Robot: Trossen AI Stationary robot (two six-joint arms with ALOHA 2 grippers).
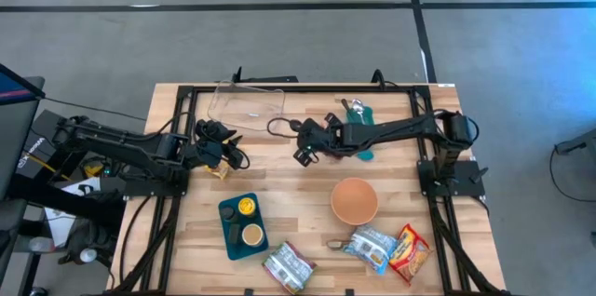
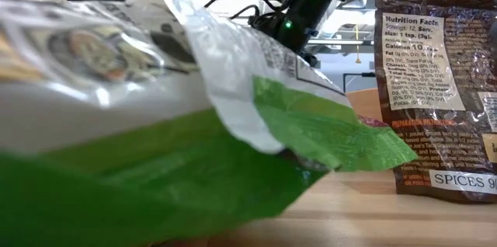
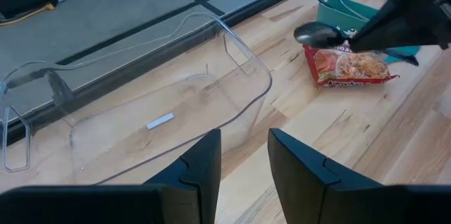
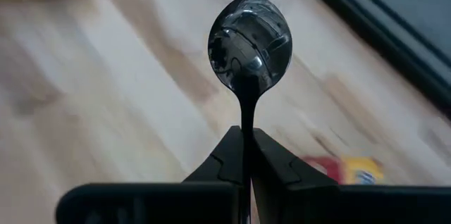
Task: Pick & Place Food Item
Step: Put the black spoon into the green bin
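Task item: a black spoon (image 4: 248, 44), held by its handle in the closed right end effector (image 4: 246, 143), bowl pointing straight out ahead of the fingers along their line. In the high view this end effector (image 1: 305, 141) hangs above the middle of the worktop (image 1: 298, 212), just beside the clear plastic bin (image 1: 248, 102) at the far edge.

The food items lie nearer the front. A tan bowl (image 1: 354, 200) sits in front of the right arm. Three pouches are counted along the front edge: one silver-green (image 1: 289, 266), one silver-blue (image 1: 372, 246), one red-orange (image 1: 410, 252). A teal tray (image 1: 242, 225) carries two small round cups. A teal utensil holder lies partly under the right arm.

The left end effector (image 3: 243, 171) is narrowly parted and holds nothing visible; it faces the bin (image 3: 141, 111) from the left side of the worktop. A red noodle packet (image 3: 349, 65) shows beyond it, under the right arm.

Governing relation, as a judgement: the bowl and pouches lie towards the front from the spoon, so the right arm, the nearer one, would swing back that way.
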